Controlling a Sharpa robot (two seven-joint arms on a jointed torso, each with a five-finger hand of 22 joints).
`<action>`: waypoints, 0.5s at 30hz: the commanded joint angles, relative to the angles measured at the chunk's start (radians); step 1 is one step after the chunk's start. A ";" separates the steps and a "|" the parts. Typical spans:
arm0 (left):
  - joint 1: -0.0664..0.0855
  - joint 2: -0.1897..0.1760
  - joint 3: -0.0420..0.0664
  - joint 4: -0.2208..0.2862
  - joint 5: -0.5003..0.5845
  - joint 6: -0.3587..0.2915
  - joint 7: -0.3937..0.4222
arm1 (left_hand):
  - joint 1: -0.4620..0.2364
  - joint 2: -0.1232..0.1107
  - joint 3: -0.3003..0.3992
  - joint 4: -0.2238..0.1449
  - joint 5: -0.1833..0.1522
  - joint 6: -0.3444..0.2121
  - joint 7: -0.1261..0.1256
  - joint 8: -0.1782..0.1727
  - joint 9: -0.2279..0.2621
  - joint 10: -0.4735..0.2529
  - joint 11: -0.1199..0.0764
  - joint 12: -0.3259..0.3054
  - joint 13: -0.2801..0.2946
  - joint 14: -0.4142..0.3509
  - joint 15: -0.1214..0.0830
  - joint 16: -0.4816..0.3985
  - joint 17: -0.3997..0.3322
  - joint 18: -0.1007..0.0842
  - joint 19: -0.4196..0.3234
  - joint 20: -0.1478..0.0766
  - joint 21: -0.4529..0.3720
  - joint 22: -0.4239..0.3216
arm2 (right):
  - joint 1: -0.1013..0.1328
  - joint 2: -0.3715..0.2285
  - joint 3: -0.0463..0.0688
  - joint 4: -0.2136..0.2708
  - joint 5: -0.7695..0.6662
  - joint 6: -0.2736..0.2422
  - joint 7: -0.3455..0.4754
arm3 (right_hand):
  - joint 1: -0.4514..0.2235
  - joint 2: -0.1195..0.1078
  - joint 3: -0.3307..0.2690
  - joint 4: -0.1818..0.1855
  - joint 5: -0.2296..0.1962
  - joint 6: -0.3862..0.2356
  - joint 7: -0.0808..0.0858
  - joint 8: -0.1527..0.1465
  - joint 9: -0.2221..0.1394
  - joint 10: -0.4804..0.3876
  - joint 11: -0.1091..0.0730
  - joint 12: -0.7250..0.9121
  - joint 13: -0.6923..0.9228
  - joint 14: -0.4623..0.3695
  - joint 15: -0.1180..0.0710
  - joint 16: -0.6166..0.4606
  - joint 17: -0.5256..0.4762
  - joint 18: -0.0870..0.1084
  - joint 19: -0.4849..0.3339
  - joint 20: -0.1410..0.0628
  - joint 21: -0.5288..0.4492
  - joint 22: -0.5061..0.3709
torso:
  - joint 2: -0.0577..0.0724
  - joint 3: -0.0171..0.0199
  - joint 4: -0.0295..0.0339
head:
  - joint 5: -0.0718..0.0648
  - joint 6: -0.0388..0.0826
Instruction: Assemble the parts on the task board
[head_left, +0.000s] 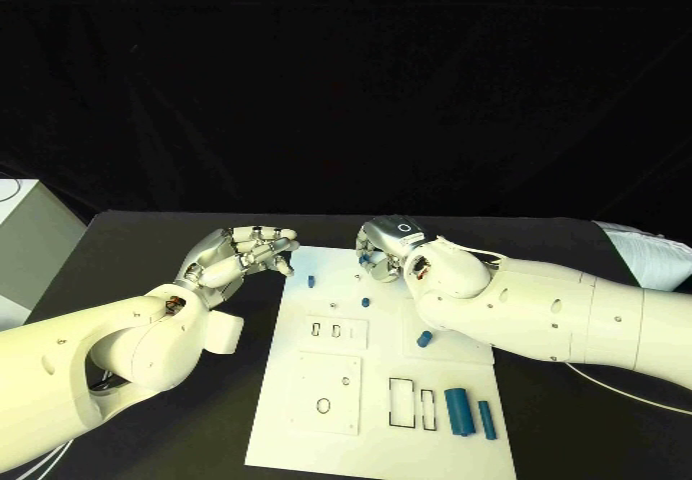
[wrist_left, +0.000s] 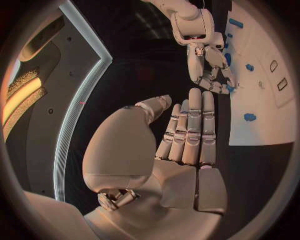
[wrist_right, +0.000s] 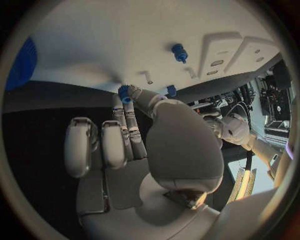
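Black table (head_left: 144, 250) under a dark backdrop, white task board (head_left: 382, 400) lying mid-table, running from about center down toward 6 o'clock in the head view.

Left hand (head_left: 238, 258) hangs off the board's far left corner, at about 9 o'clock from the board's top edge. Fingers straight and laid side by side, thumb apart, nothing in the palm; left wrist view shows the same flat open palm (wrist_left: 181, 150) over bare black table, board edge just beside the fingertips.

Right hand (head_left: 389, 250) sits over the board's far edge, at 12 o'clock of the board. In the right wrist view two fingers and the thumb (wrist_right: 140, 97) come together on a small blue part (wrist_right: 125, 93) at the board's edge; other fingers curled back, clear of it. Looks pinched, contact partly hidden by the fingertips.

Other parts: small blue piece (head_left: 365, 301) just below the right hand, another (head_left: 424, 339) by the right forearm near the board's right edge, two long blue cylinders (head_left: 459, 410) at the board's 5 o'clock corner, side by side. Blue peg (wrist_right: 180, 52) stands on the board in the right wrist view.

Room: the two hands are near each other across the far left corner, not touching. Open table at 9 o'clock of the board; right forearm covers the board's right edge at 3 o'clock.
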 joint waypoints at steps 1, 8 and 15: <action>0.001 0.000 0.000 0.001 0.002 0.021 0.004 | -0.005 0.001 0.005 0.001 -0.004 0.001 0.003 -0.005 0.002 -0.006 0.001 -0.004 0.001 -0.009 0.000 0.007 0.001 0.010 -0.008 0.000 0.006 0.002 | -0.003 -0.002 -0.002 0.003 -0.008 0.024 -0.006 | 0.018 0.020 0.004 -0.001 0.005 -0.004 -0.002 0.003 0.002 0.043 -0.041 0.007 0.056 0.027 -0.006 0.001 -0.001 -0.013 -0.007 -0.003 -0.006 -0.001 | 0.000 -0.0002 -0.0003 | 0.001 -0.001; 0.001 0.000 0.000 0.000 0.002 0.023 0.003 | -0.005 0.001 0.005 0.001 -0.004 0.001 0.003 -0.005 0.002 -0.006 0.001 -0.004 0.001 -0.009 0.000 0.007 0.001 0.010 -0.008 0.000 0.006 0.002 | -0.003 0.003 -0.002 -0.012 -0.005 0.027 -0.003 | 0.011 0.015 0.005 0.000 0.006 -0.017 0.001 0.000 0.005 0.034 -0.038 0.000 0.058 0.024 -0.004 -0.004 -0.012 -0.010 -0.015 -0.002 -0.016 -0.014 | 0.000 -0.0008 0.0000 | 0.001 0.001; 0.001 0.001 0.000 0.000 0.002 0.024 0.000 | -0.005 0.001 0.005 0.001 -0.004 0.001 0.003 -0.005 0.002 -0.006 0.001 -0.004 0.001 -0.009 0.000 0.007 0.001 0.010 -0.008 0.000 0.006 0.002 | -0.003 0.013 -0.003 -0.034 0.018 0.030 0.028 | -0.023 -0.024 0.028 0.016 -0.001 -0.106 0.040 -0.044 0.004 -0.084 0.003 -0.010 0.032 0.006 0.029 -0.035 -0.069 0.009 -0.069 0.025 -0.090 -0.106 | 0.001 -0.0006 0.0002 | 0.000 -0.001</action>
